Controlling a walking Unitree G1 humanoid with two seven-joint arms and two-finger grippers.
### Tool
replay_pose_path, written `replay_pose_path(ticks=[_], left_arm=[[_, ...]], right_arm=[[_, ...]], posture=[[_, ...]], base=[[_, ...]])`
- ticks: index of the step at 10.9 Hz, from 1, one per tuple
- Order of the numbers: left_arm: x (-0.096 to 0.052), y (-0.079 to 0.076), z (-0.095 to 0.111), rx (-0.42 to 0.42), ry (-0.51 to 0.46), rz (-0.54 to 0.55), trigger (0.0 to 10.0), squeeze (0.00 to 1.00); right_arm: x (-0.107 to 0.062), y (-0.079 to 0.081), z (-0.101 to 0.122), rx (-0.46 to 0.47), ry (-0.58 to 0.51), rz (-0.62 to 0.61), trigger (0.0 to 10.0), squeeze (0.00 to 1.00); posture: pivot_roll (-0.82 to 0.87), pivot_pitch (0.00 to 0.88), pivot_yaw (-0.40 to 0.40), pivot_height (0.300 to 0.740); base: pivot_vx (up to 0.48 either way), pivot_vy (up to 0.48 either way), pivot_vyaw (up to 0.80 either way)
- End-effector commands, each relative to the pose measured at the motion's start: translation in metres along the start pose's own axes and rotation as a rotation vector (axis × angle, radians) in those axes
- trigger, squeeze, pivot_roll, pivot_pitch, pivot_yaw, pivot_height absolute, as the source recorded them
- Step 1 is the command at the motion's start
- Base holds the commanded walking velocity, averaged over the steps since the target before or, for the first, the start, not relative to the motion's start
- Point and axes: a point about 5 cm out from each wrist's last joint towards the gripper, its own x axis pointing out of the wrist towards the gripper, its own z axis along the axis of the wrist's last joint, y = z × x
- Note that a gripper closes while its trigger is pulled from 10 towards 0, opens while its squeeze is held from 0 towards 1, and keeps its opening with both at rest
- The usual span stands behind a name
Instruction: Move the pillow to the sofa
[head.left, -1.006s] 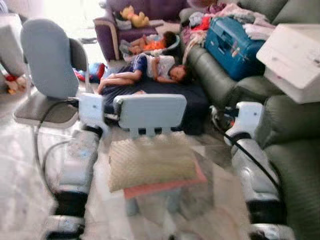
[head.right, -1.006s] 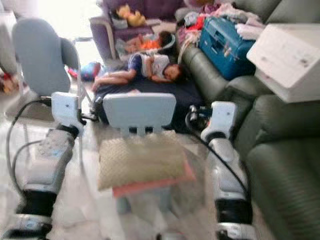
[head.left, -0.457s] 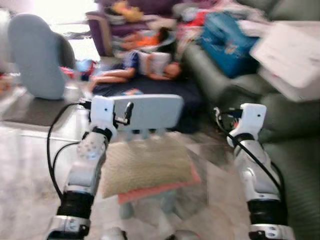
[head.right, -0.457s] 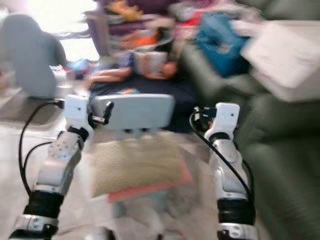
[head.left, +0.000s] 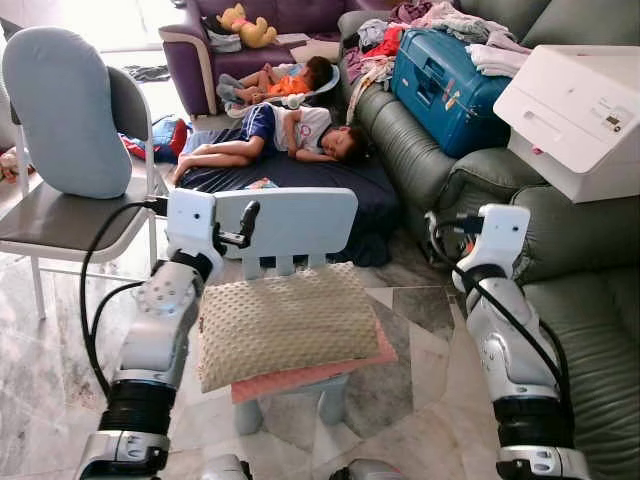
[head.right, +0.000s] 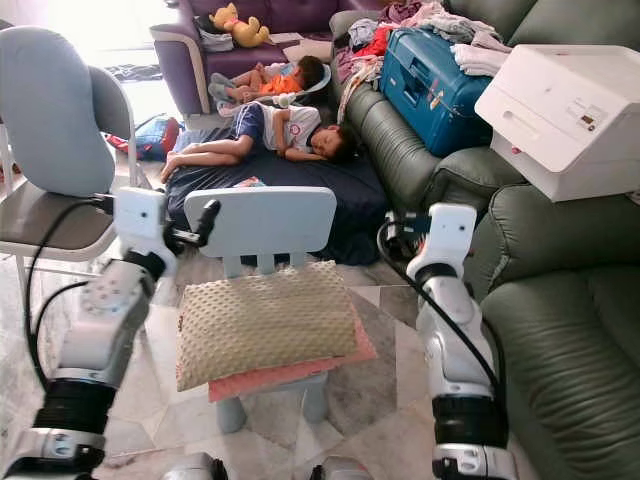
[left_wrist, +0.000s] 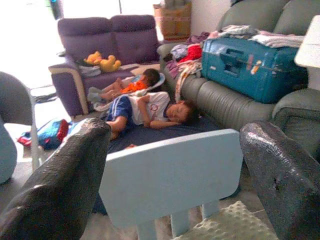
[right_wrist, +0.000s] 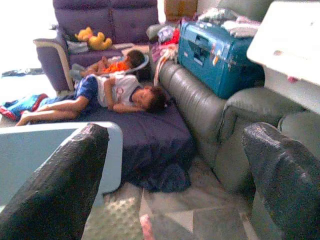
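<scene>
Compared with the blurred views of a moment ago, the head camera is now settling and the scene is reading sharp. The left arm has shifted a little sideways, and both arms are now standing raised on either side of the pillow; the approach appears to be ending and a two-sided grasp is probably next.

The left gripper is hovering beyond the pillow's far-left corner, fingers spread wide apart, holding nothing. The right gripper is hanging beyond the pillow's right edge, fingers equally parted, empty.

The pillow is lying between the two grippers on a pink cushion, which is resting on a small pale-blue plastic chair. Its cover is beige, dimpled and soft-looking, rectangular with rounded corners. The green leather sofa is standing just beyond the right gripper, smooth and padded.
</scene>
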Motion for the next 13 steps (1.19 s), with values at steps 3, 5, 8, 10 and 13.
replay_pose_path(ticks=[3,5,8,10,13], left_arm=[[-0.008,0.006,-0.006,0.037,0.022,0.018,10.0,0.0],[-0.003,0.009,-0.002,0.037,0.013,0.021,10.0,0.0],[0.0,0.009,0.004,0.024,-0.009,0.016,10.0,0.0],[0.003,0.003,0.02,0.001,-0.054,-0.023,10.0,0.0],[0.012,0.021,0.0,0.093,-0.01,0.024,10.0,0.0]], right_arm=[[0.0,-0.003,0.002,0.003,-0.008,0.003,10.0,0.0],[0.001,-0.002,0.002,0.005,-0.007,0.006,10.0,0.0],[0.0,-0.002,0.0,0.015,-0.003,0.013,10.0,0.0],[0.003,0.0,0.003,0.038,-0.008,0.017,10.0,0.0],[0.008,0.014,-0.006,0.08,0.005,0.025,10.0,0.0]], posture=[[-0.07,0.0,-0.062,0.74],[-0.07,0.0,-0.063,0.713],[-0.07,0.0,-0.064,0.663],[-0.04,0.001,-0.078,0.653],[-0.01,0.0,-0.07,0.653]], base=[[0.0,0.0,0.0],[0.0,0.0,0.0],[0.0,0.0,0.0],[0.0,0.0,0.0],[0.0,0.0,0.0]])
